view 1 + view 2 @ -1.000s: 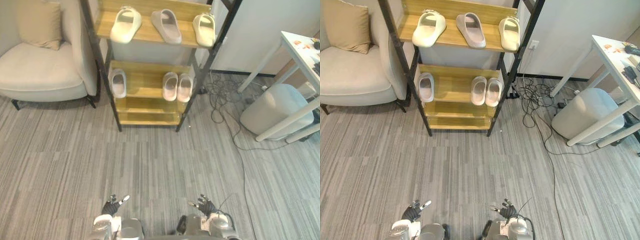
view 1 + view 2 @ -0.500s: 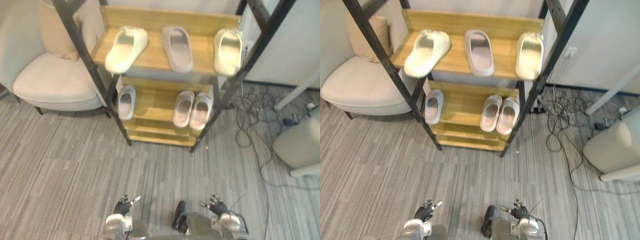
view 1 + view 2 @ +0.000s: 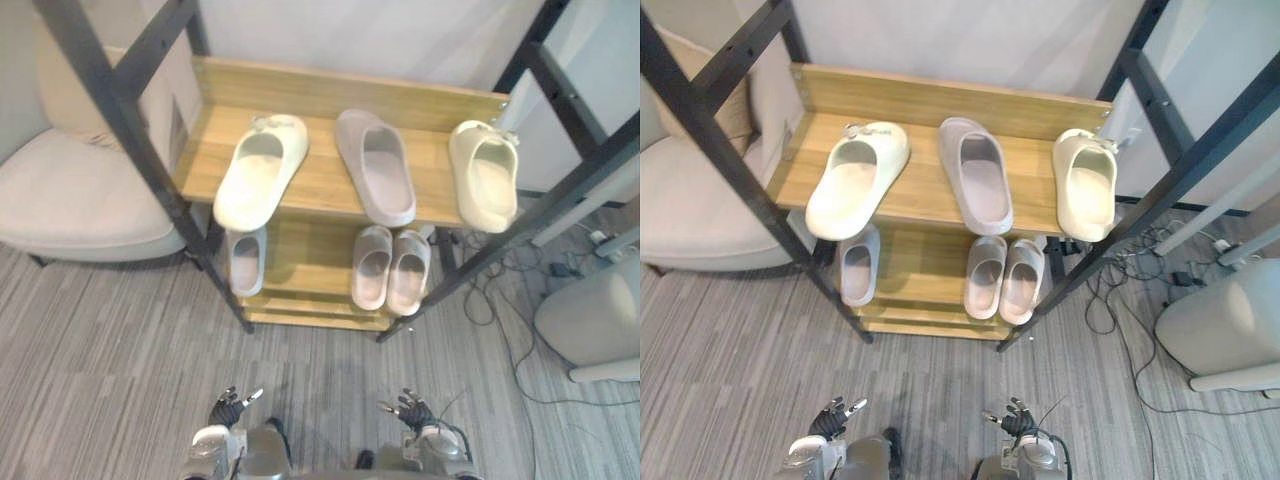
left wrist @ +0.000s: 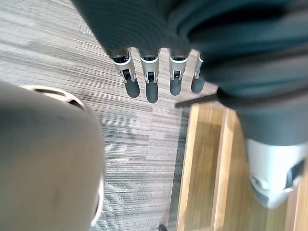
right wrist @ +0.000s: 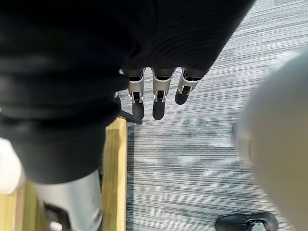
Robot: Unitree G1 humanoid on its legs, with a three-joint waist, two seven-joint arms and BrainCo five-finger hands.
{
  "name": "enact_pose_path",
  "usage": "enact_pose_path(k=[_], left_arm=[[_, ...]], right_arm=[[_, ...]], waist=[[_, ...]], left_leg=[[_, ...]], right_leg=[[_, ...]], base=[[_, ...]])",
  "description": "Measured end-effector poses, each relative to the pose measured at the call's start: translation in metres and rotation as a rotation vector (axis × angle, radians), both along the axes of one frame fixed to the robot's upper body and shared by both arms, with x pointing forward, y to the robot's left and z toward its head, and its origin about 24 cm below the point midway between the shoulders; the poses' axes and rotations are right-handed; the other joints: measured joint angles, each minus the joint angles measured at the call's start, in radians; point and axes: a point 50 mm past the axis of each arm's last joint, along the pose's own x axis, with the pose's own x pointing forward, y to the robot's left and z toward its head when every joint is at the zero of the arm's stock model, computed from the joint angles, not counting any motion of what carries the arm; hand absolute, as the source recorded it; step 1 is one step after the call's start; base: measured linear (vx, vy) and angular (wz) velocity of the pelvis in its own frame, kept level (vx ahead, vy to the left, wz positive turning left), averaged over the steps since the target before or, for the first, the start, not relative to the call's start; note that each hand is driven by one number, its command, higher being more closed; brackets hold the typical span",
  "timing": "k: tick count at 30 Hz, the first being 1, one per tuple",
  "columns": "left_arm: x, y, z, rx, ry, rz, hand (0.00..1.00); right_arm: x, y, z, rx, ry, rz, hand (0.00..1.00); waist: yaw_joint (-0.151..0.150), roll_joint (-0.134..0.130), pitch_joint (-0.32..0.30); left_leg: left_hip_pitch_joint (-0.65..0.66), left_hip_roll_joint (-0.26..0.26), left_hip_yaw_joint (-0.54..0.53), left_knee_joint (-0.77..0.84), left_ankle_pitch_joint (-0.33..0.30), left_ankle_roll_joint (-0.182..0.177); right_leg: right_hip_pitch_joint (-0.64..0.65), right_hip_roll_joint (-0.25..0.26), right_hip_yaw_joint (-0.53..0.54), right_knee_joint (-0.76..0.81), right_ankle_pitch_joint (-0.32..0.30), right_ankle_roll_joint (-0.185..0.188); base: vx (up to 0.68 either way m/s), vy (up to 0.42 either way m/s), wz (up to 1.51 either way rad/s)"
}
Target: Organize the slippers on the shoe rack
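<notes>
Standing in front: the shoe rack [image 3: 350, 95], with dark metal posts and wooden shelves.
Top shelf: three slippers lie in a row, apart from each other.
Top left: a cream slipper [image 3: 260, 172] is turned a bit sideways. Its near end sticks out over the front edge of the shelf.
Top middle: a grey slipper [image 3: 376, 165] lies a little slanted.
Top right: a second cream slipper [image 3: 486, 178] lies close to the right post.
Lower shelf, left side: one pale slipper [image 3: 245, 262] lies by itself.
Lower shelf, right side: a pair of pale slippers [image 3: 389, 270] lies side by side, touching.
Left hand [image 3: 228, 408]: it hangs low over the carpet, well apart from the rack. Its fingers [image 4: 151, 89] are straight and it holds nothing.
Right hand [image 3: 410, 408]: it also hangs low over the carpet, well apart from the rack. Its fingers [image 5: 159, 103] are straight and it holds nothing.
Floor: a grey striped carpet [image 3: 100, 360] runs under the rack and the hands.
Left of the rack: a pale armchair [image 3: 70, 200] stands just beside the posts.
Right of the rack: a pale rounded thing [image 3: 590, 315] sits on the carpet.
</notes>
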Motion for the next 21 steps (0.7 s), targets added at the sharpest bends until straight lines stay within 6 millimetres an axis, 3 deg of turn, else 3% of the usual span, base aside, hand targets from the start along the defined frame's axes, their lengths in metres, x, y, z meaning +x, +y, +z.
enact_pose_path(k=[2, 4, 5, 6, 7, 9, 12, 16, 21], left_arm=[[0.0, -0.002, 0.0, 0.0, 0.006, -0.013, 0.0], [0.0, -0.002, 0.0, -0.002, 0.006, -0.012, 0.0], [-0.001, 0.0, -0.001, 0.003, 0.011, -0.013, 0.0], [-0.002, 0.001, -0.001, 0.006, 0.017, -0.011, 0.0], [-0.004, -0.005, -0.003, -0.008, 0.026, -0.015, 0.0], [-0.01, -0.012, -0.006, -0.025, 0.046, -0.019, 0.0], [-0.015, -0.017, -0.009, -0.032, 0.066, -0.024, 0.0], [-0.016, -0.016, -0.009, -0.027, 0.071, -0.031, 0.0], [-0.018, -0.014, -0.01, -0.018, 0.077, -0.035, 0.0]], right_arm=[[0.001, 0.001, 0.0, 0.004, -0.002, 0.008, 0.0], [0.002, 0.0, 0.001, 0.002, -0.006, 0.008, 0.0], [-0.002, 0.001, -0.001, 0.004, 0.004, 0.006, 0.0], [-0.006, -0.001, -0.002, 0.0, 0.015, 0.003, 0.0], [-0.009, -0.005, -0.003, -0.009, 0.024, -0.001, 0.0], [-0.014, -0.016, -0.004, -0.038, 0.037, -0.004, 0.0], [-0.023, -0.022, -0.006, -0.051, 0.06, -0.014, 0.0], [-0.028, -0.022, -0.007, -0.053, 0.07, -0.021, 0.0], [-0.029, -0.016, -0.007, -0.042, 0.061, -0.012, 0.0]], waist=[[-0.001, 0.002, 0.0], [-0.003, 0.008, 0.003], [-0.003, -0.009, -0.008], [-0.003, -0.029, -0.023], [-0.006, 0.004, -0.032], [-0.012, 0.035, -0.045], [-0.017, 0.054, -0.059], [-0.018, 0.042, -0.066], [-0.017, 0.021, -0.081]], left_leg=[[0.011, 0.01, -0.016, -0.02, 0.0, 0.0], [0.018, 0.03, -0.021, -0.021, 0.001, -0.002], [0.021, 0.023, -0.022, -0.016, 0.005, -0.008], [0.025, 0.005, -0.034, -0.017, -0.001, -0.029], [0.031, 0.026, -0.045, -0.027, -0.002, -0.044], [0.051, 0.045, -0.048, -0.063, 0.01, -0.063], [0.088, 0.056, -0.067, -0.12, 0.028, -0.087], [0.106, 0.051, -0.084, -0.143, 0.036, -0.092], [0.108, 0.011, -0.085, -0.142, 0.037, -0.091]], right_leg=[[-0.003, 0.011, -0.038, -0.038, -0.079, -0.007], [-0.006, 0.048, -0.032, -0.149, -0.102, -0.012], [0.004, 0.071, -0.016, -0.293, -0.02, -0.034], [0.008, 0.066, -0.007, -0.334, 0.019, -0.035], [0.027, 0.093, -0.016, -0.358, 0.03, -0.05], [0.064, 0.126, -0.022, -0.429, 0.045, -0.056], [0.115, 0.162, -0.033, -0.514, 0.075, -0.066], [0.161, 0.176, -0.038, -0.59, 0.11, -0.06], [0.198, 0.153, -0.034, -0.672, 0.167, -0.043]], base=[[0.12, -0.048, 0.02], [0.09, -0.158, 0.01], [0.11, -0.241, 0.06], [0.14, -0.239, 0.06], [0.14, -0.181, 0.03], [0.12, -0.128, -0.08], [0.11, -0.137, 0.02], [0.02, -0.01, 0.04], [-0.04, 0.072, 0.01]])
